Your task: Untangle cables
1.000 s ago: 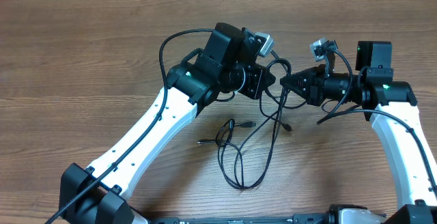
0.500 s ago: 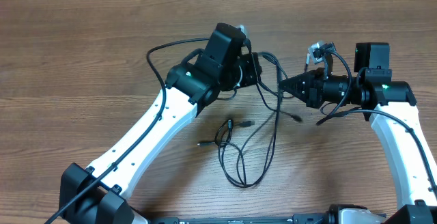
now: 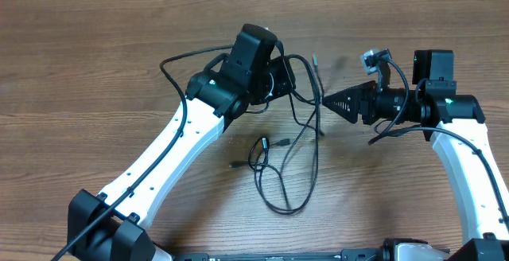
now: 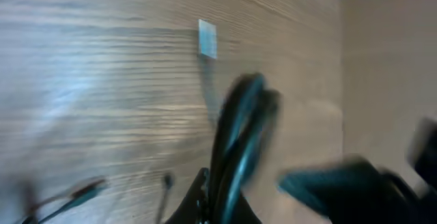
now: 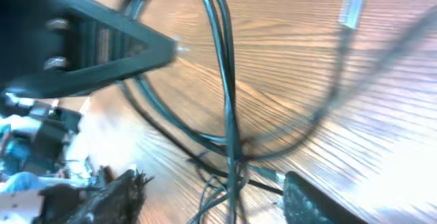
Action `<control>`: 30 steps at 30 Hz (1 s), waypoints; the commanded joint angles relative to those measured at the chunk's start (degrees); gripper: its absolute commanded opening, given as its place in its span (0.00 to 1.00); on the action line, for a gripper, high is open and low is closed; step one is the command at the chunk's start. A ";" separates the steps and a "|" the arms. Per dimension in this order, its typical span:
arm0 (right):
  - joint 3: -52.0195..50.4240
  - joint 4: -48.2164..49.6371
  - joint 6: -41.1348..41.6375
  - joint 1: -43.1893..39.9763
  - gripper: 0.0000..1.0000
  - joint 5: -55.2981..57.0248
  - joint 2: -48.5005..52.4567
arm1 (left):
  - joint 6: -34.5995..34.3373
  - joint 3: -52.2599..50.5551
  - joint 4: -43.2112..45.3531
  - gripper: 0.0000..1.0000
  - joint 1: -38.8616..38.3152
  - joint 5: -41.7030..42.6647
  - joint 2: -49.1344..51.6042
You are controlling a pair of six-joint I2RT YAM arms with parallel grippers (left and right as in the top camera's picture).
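**Snag risk: cables slung by one tool**

Your left tool [image 3: 280, 76] was clenched on the cables [image 3: 264, 145], holding a loop up off the worktop [image 3: 95, 46]. The rest lay in a loose heap below, between the arms. Your right tool [image 3: 334, 102] stood released, with strands running through its gap ungripped. My read of the risk: pull away and the crossed strands cinch tighter, or a plug hooks a spread finger. The cords were thin, black, limp and round, with small plug ends. The worktop was matte wood grain.
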 commanded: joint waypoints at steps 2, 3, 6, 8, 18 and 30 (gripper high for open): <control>0.94 -1.31 5.20 0.15 0.77 6.45 -1.18 | 14.80 0.50 2.38 0.04 0.39 9.49 -1.49; 0.94 -1.73 5.40 0.15 0.79 6.45 -1.18 | 15.02 0.50 2.47 0.04 0.39 9.31 -2.03; 0.94 -3.21 5.38 0.15 0.82 6.45 -1.18 | 16.02 0.50 4.11 0.04 0.39 9.53 -4.33; 0.94 -3.74 5.35 0.15 0.82 6.43 -1.18 | 16.04 0.50 5.46 0.04 0.31 9.53 -6.01; 0.94 -5.49 5.33 0.17 0.84 6.43 -1.18 | 27.36 0.50 10.56 0.04 0.24 9.55 -14.34; 0.94 -5.92 5.35 0.17 0.95 6.47 -1.18 | 46.18 0.48 -6.91 0.08 0.26 -23.50 -14.58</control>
